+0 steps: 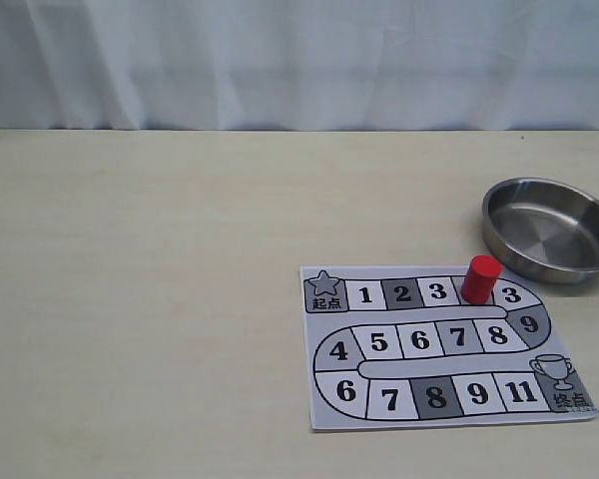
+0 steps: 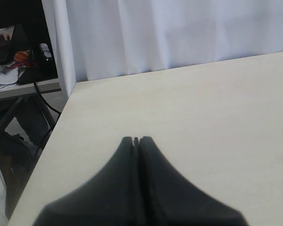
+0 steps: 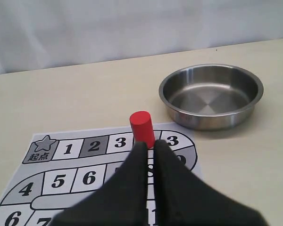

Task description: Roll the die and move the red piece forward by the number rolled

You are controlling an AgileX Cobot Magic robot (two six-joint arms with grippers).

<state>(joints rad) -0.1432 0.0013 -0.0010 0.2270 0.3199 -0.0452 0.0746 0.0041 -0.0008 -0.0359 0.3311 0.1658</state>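
The red piece (image 1: 481, 278) stands upright on the top row of the printed board (image 1: 329, 399), between two squares marked 3. Neither gripper shows in the exterior view. In the right wrist view the red piece (image 3: 142, 128) sits just beyond the tips of my right gripper (image 3: 150, 146), which is shut with only a thin slit between its black fingers and holds nothing. My left gripper (image 2: 136, 140) is shut and empty over bare tabletop near the table's corner. The die is not visible in any view.
An empty steel bowl (image 1: 499, 239) sits beyond the board at the right, and its rim (image 3: 211, 121) shows in the right wrist view too. A white curtain hangs behind the table. Off the table's edge (image 2: 47, 141) are cables and clutter.
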